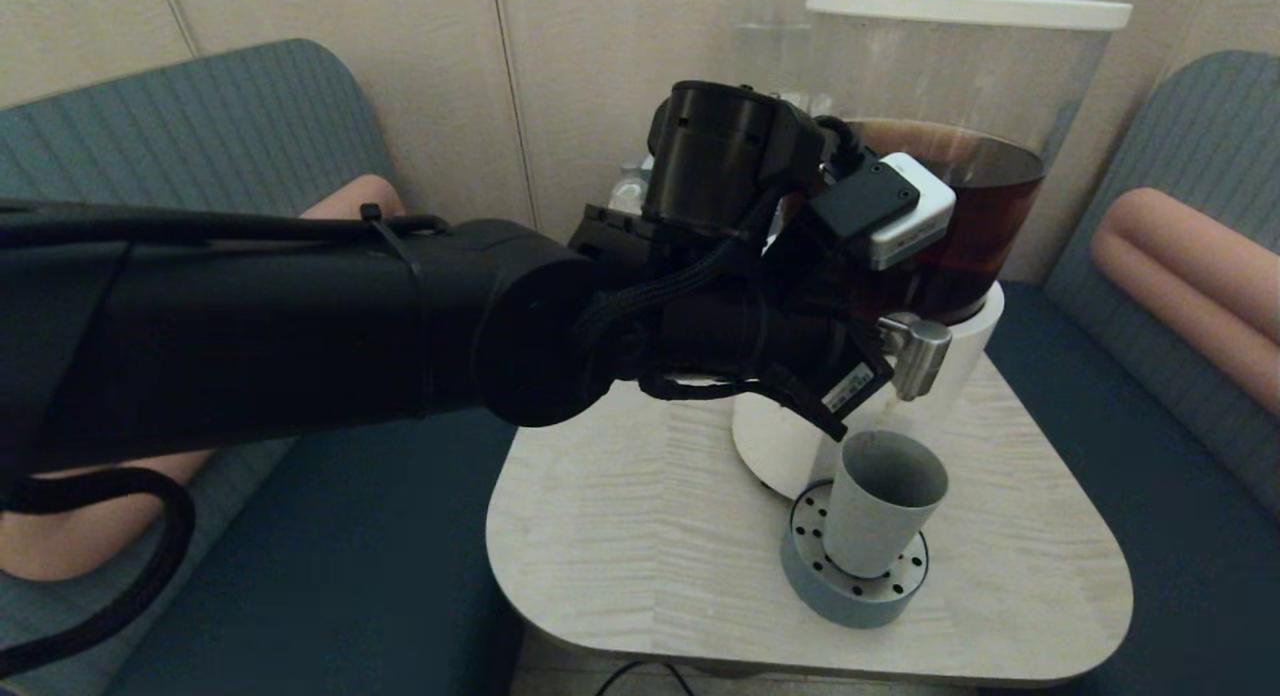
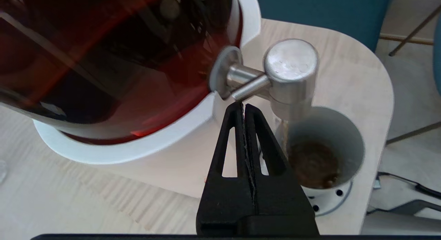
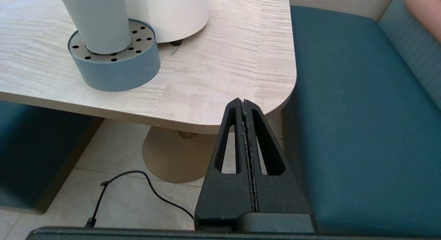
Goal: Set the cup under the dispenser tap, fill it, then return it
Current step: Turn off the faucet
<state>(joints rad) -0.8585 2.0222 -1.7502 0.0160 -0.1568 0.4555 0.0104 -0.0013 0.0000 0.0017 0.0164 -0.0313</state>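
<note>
The grey-blue cup (image 1: 885, 504) stands upright on the round drip tray (image 1: 850, 591), directly beneath the steel dispenser tap (image 1: 918, 356). In the left wrist view a thin brown stream (image 2: 282, 131) runs from the tap (image 2: 291, 71) into the cup (image 2: 348, 136), and brown liquid (image 2: 313, 164) covers its bottom. My left gripper (image 2: 243, 105) is shut with nothing in it, its tips at the end of the tap's small lever handle beside the dispenser base. My right gripper (image 3: 243, 101) is shut and empty, low beside the table's near corner; from there the cup (image 3: 100, 22) shows on the tray (image 3: 117, 71).
The large dispenser (image 1: 960, 206) with dark liquid stands on the light wood table (image 1: 650, 536); a smaller clear dispenser (image 1: 770, 36) stands behind it. Teal benches flank the table. My left arm (image 1: 300, 326) spans the view. A black cable (image 3: 137, 174) lies on the floor.
</note>
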